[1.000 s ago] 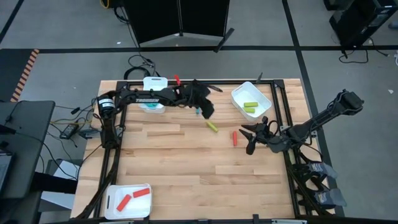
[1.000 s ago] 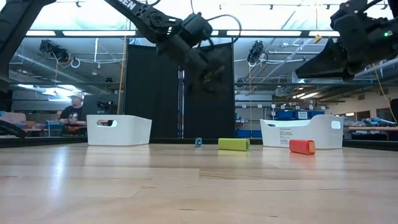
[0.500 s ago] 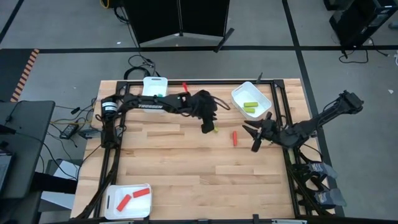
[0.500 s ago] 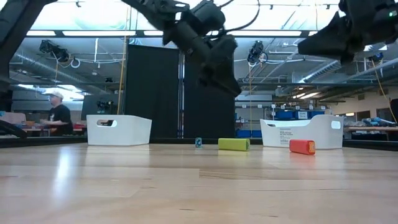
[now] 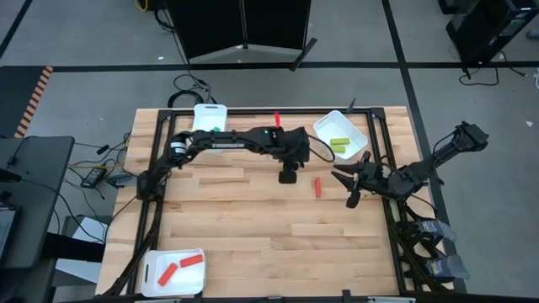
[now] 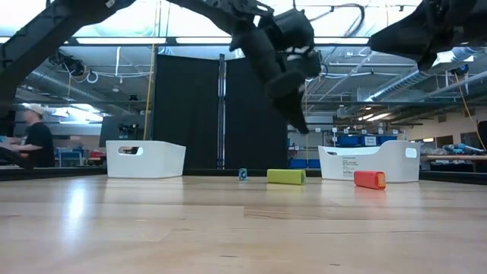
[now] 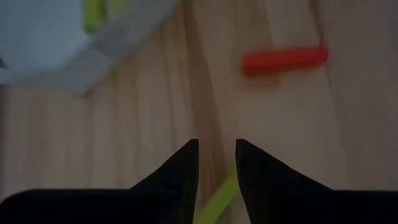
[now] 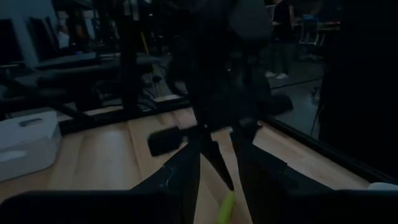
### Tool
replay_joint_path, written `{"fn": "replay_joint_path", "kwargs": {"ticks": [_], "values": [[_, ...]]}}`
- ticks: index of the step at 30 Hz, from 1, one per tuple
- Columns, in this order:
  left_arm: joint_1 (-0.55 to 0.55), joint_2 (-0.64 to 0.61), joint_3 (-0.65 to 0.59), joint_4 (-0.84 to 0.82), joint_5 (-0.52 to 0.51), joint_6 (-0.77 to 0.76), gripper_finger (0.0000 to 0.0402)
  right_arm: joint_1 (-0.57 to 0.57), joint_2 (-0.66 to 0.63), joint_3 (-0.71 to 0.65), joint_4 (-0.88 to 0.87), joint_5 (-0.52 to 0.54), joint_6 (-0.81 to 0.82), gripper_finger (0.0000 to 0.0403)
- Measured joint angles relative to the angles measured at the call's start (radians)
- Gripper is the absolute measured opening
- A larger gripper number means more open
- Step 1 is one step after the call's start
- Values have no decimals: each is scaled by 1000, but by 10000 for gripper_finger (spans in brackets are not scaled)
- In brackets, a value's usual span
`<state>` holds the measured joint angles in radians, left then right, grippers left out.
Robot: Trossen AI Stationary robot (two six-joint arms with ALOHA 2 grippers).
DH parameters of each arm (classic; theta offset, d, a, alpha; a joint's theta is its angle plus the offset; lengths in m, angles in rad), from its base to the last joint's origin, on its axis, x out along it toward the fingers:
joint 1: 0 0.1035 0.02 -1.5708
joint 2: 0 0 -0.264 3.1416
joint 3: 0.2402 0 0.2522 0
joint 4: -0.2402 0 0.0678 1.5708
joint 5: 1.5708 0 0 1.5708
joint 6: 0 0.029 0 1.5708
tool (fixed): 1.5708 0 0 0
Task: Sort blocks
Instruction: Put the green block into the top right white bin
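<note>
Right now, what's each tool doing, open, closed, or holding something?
Left tool: open a little, empty, poised above the yellow-green block.
Right tool: open, empty, raised beside the red block.

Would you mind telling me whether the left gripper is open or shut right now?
Open: the left gripper shows a bare gap between its fingers, above the yellow-green block.

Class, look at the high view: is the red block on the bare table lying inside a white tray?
No: the red block lies on bare wood between the left pincer and the right pincer, outside the nearby white tray.
</note>
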<state>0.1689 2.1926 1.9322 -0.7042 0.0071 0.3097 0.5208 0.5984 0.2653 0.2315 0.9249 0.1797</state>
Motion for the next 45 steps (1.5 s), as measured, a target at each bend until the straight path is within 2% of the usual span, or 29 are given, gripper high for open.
{"fn": "replay_joint_path", "kwargs": {"ticks": [7, 15, 28, 34, 37, 40, 45], "values": [[-11, 74, 16, -105, -23, 75, 153, 28, -5, 0, 0, -3, -9, 117], [-18, 81, 16, -133, -23, 138, 197, 29, -3, 0, 14, -3, -19, 117], [-12, 154, 14, -137, -66, 179, 204, 30, -3, -2, 23, -11, -26, 117], [-6, 177, 15, -125, -70, 154, 178, 32, -3, -2, 26, -12, -30, 117], [-7, 179, 15, -117, -88, 134, 131, 36, -3, -2, 37, -13, -47, 117], [-4, 181, 13, -76, -89, 116, 63, 36, -3, -2, 70, -14, -69, 117], [18, 192, 42, 102, -112, 8, 65, 36, -3, -2, 169, -57, -138, 117]]}}
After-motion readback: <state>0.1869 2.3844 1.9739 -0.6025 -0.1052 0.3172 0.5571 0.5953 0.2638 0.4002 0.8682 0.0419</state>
